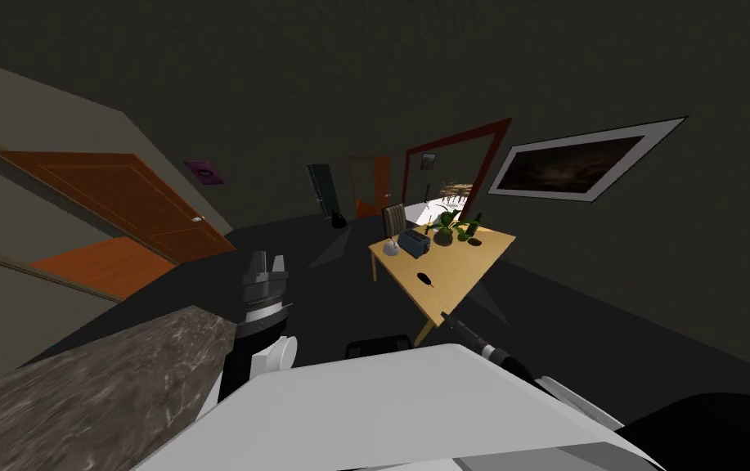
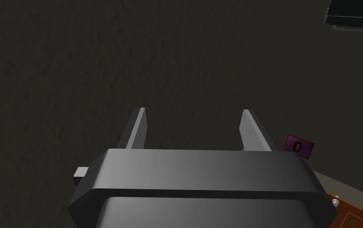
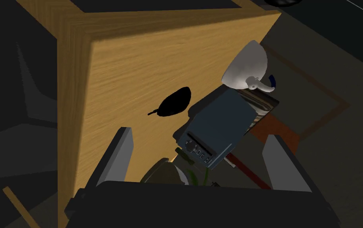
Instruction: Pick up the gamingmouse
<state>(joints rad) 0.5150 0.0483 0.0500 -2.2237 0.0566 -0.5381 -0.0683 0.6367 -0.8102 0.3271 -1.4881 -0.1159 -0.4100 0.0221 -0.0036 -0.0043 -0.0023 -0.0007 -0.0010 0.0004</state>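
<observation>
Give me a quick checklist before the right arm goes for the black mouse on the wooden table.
1. Right gripper open: ok, fingers wide apart.
2. Mouse in sight, lying free on the table: ok.
3. Mouse centred between the fingers: not ok, it lies ahead, nearer one finger.
4. Mouse apart from the grey box: ok, but close.
5. White object clear of the path: ok, beyond the box.
6. Left gripper out of the way: ok, open, far from the table.
</observation>
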